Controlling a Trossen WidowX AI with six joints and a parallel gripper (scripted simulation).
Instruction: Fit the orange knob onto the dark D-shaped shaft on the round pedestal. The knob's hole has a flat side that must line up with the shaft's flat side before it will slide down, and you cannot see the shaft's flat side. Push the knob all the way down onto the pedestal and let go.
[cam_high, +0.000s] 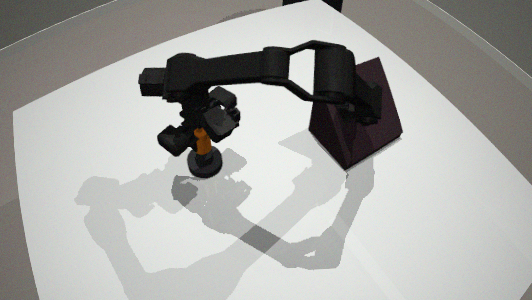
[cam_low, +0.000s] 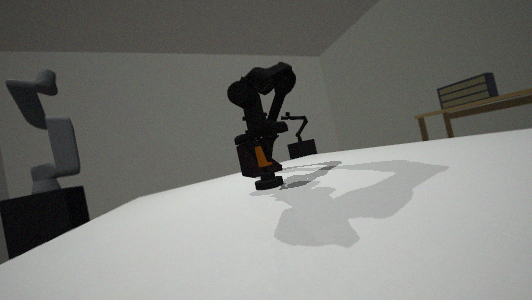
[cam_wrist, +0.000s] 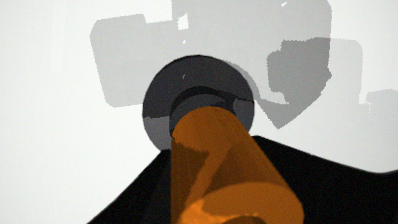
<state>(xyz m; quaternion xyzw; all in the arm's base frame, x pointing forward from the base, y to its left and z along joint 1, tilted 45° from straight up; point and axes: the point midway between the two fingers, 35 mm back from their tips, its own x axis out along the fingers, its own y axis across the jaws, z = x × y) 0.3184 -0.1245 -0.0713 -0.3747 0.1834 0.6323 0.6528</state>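
The orange knob (cam_high: 203, 142) (cam_low: 262, 157) (cam_wrist: 210, 131) is between the fingers of my gripper (cam_high: 199, 134) (cam_low: 261, 152) (cam_wrist: 211, 150), which is shut on it. The knob is over the middle of the dark round pedestal (cam_high: 196, 169) (cam_low: 268, 185) (cam_wrist: 167, 82), its lower end at or just above the raised centre part. A dark part of the pedestal shows below the knob in the top and exterior views. The shaft cannot be made out, and its flat side and the flat side of the hole are hidden. The wrist view shows the knob's top end close to the camera.
The arm's dark angular base (cam_high: 370, 135) stands right of the pedestal in the top view. Arm shadows fall across the white table top (cam_high: 440, 215). In the exterior view, a grey arm (cam_low: 62, 147) stands at the left and a wooden table (cam_low: 480, 105) at the back right.
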